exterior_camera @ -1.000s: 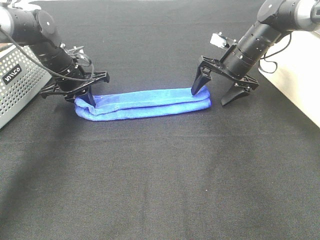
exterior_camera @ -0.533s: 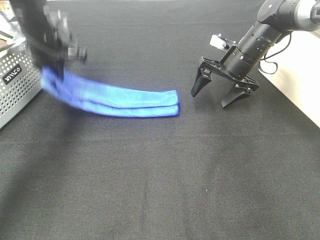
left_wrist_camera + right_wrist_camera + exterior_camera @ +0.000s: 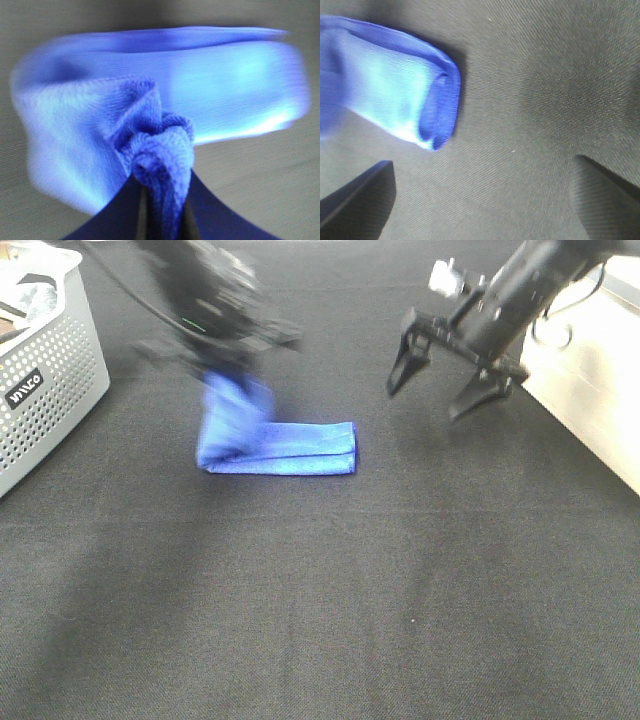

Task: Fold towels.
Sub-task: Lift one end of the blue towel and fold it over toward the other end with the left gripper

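Note:
A blue towel, folded into a long strip, lies on the black cloth. Its left end is lifted and doubled back over the rest. My left gripper, blurred by motion, is shut on that lifted end. The left wrist view shows the towel bunched between the fingers of the left gripper. My right gripper is open and empty, raised above the cloth to the right of the towel. In the right wrist view the right gripper is apart from the towel's right end.
A grey perforated basket stands at the left edge of the black cloth. A pale surface borders the cloth on the right, close to the right arm.
My left gripper has swung the towel's left end up and to the right, over the rest of the strip. The right gripper has stayed open and risen a little.

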Robot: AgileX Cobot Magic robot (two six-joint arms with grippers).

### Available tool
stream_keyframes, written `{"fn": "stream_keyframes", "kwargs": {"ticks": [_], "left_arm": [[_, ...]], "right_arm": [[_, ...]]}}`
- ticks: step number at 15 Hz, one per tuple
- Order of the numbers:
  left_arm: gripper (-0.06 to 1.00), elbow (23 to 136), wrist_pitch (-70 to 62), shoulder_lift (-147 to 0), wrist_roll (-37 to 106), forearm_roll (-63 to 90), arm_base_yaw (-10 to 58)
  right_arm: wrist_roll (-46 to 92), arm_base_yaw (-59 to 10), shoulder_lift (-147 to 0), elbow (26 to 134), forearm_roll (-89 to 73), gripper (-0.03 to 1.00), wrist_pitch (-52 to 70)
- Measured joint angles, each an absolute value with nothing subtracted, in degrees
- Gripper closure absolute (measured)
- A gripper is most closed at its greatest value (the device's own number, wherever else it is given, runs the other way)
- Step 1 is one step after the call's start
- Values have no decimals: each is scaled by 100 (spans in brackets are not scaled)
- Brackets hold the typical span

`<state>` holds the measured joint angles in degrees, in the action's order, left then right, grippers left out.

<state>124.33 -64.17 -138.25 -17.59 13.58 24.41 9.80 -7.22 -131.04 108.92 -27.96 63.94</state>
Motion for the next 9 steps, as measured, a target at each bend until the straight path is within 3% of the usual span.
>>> {"fn": "stream_keyframes", "kwargs": {"ticks": [2,4,6,9], "left_arm": [[76,12433,-5816,-14003,-2074,1633,2550],[53,12433,-5254,-14106,-2166,2166,2595],[37,12433,-5082,-14135,-2166,2573,2595],[30,12433,-4847,-14106,-2160,2693,2584]], "right_arm": [[934,-722,-13081,10892,-2613,9,6406],[814,-722,-13081,10892,-2280,9,6434],[785,-722,-13075,10892,-2217,9,6446],[779,-722,-13069,10892,-2217,9,6446]]}}
